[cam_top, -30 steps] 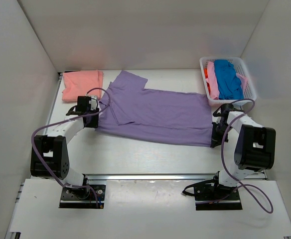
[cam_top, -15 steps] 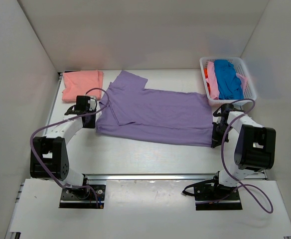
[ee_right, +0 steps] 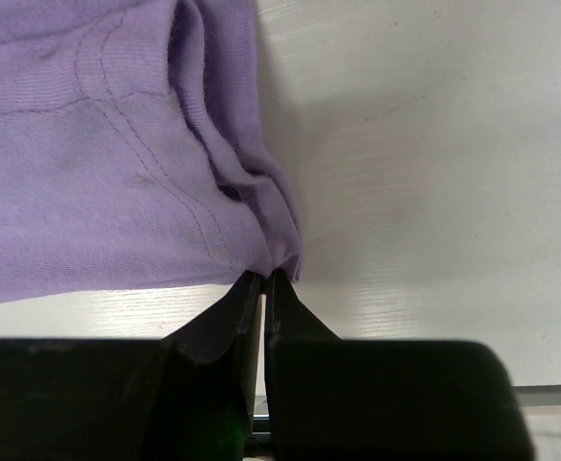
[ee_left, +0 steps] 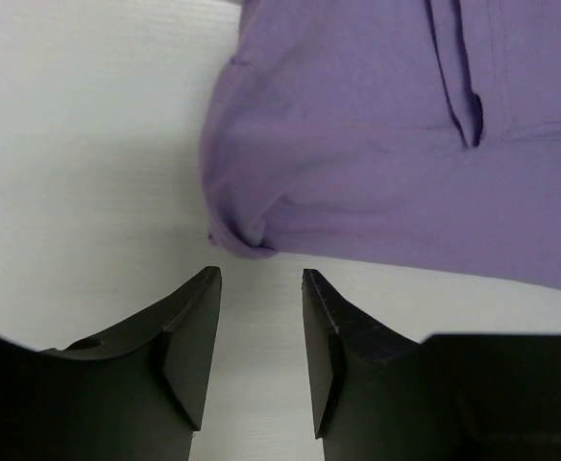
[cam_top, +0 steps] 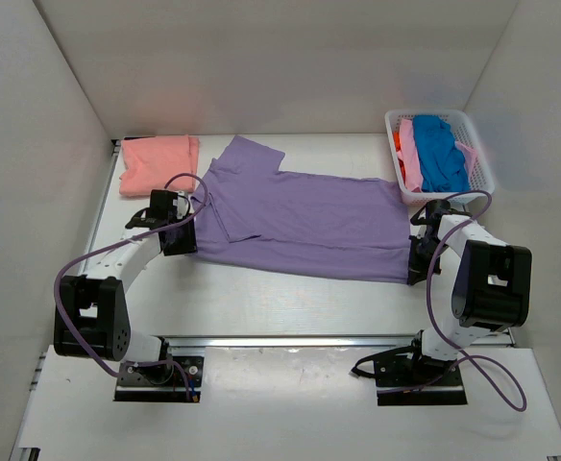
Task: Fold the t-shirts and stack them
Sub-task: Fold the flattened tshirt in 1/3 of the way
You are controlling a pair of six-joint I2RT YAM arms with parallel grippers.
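Parted pincer (ee_left: 257, 288) beside lavender shirt (ee_left: 386, 144)

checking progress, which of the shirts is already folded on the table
The salmon-pink shirt in the far left corner: a compact folded rectangle. The lavender shirt lies spread out, and the blue shirt and pink shirt sit bunched in the white basket.

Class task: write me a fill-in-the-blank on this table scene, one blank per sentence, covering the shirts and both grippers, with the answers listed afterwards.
The large t-shirt spread across the table is coloured ____.
The left gripper sits just short of its corner with jaws ____.
The right gripper is ____ on its other near corner.
The folded salmon-pink shirt lies at the table's far ____ corner.
Missing words: purple; open; shut; left.
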